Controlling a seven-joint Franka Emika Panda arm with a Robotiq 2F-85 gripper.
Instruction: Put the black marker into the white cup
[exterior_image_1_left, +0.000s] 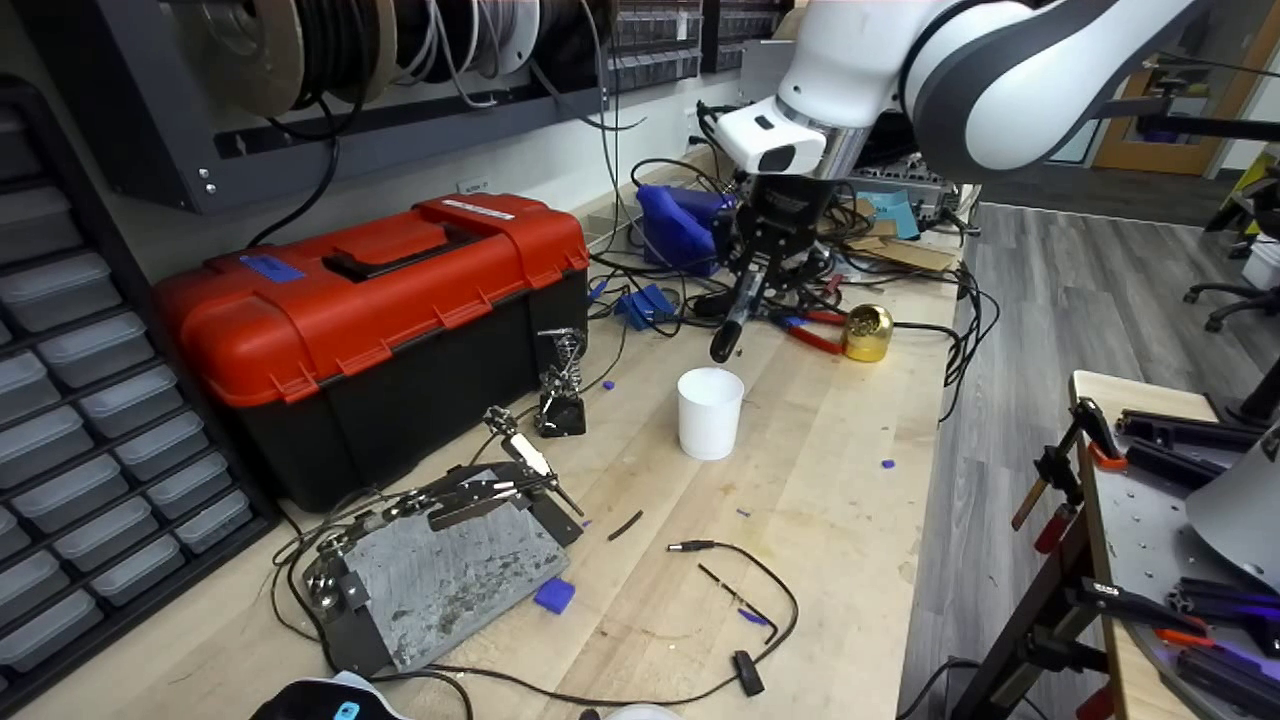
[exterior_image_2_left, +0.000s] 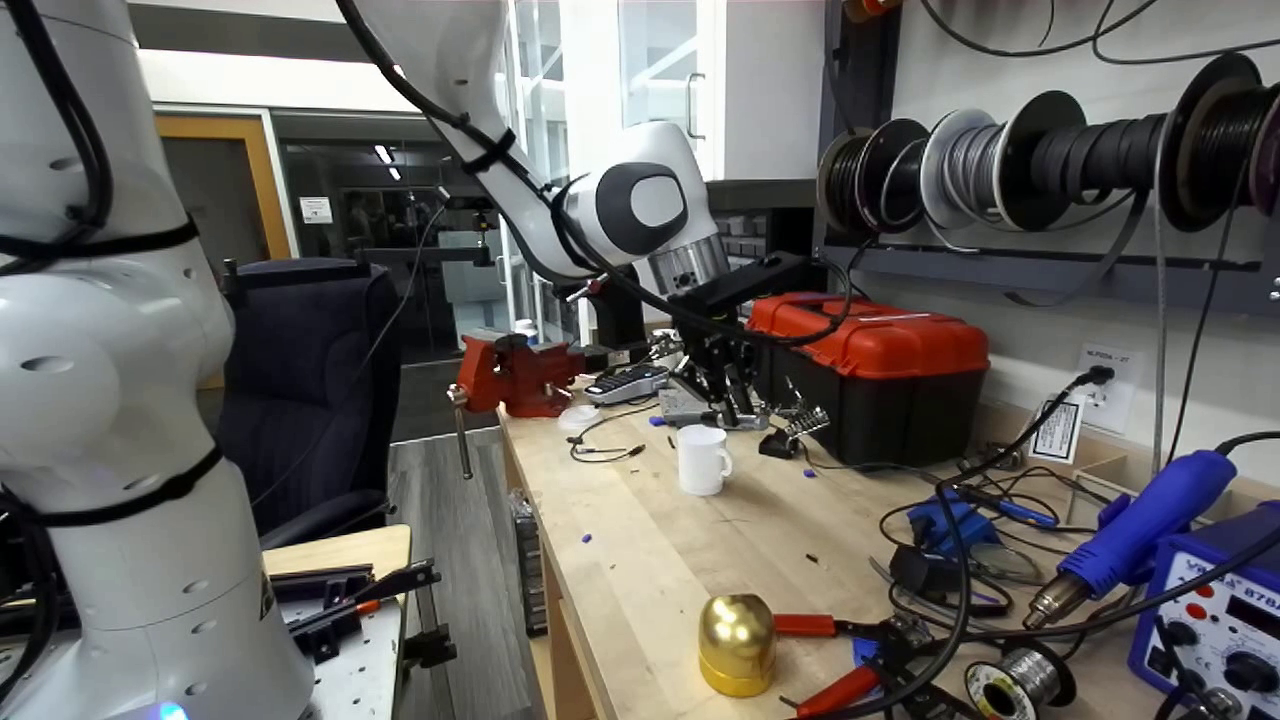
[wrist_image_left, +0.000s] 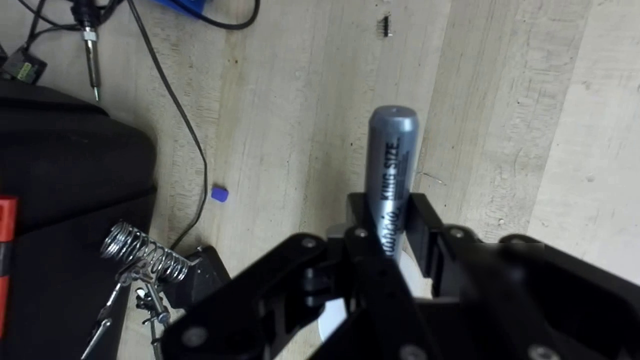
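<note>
The marker (wrist_image_left: 392, 155) has a silver-grey barrel with black lettering in the wrist view. In an exterior view its black end (exterior_image_1_left: 727, 341) points down and leans. My gripper (wrist_image_left: 386, 205) is shut on the barrel, one finger on each side. The white cup (exterior_image_1_left: 710, 418) stands upright on the bench. It has a handle, seen in an exterior view (exterior_image_2_left: 702, 460). The marker's black end appears just above and behind the cup's rim in an exterior view, apart from it. In the wrist view the cup (wrist_image_left: 332, 318) is mostly hidden behind the gripper.
A red and black toolbox (exterior_image_1_left: 400, 300) stands along the wall. A soldering stand (exterior_image_1_left: 562, 385) and a metal plate holder (exterior_image_1_left: 450, 570) are near the cup. A gold tip cleaner (exterior_image_2_left: 737, 645), red-handled pliers (exterior_image_2_left: 840, 690) and cables lie on the bench (exterior_image_1_left: 830, 520).
</note>
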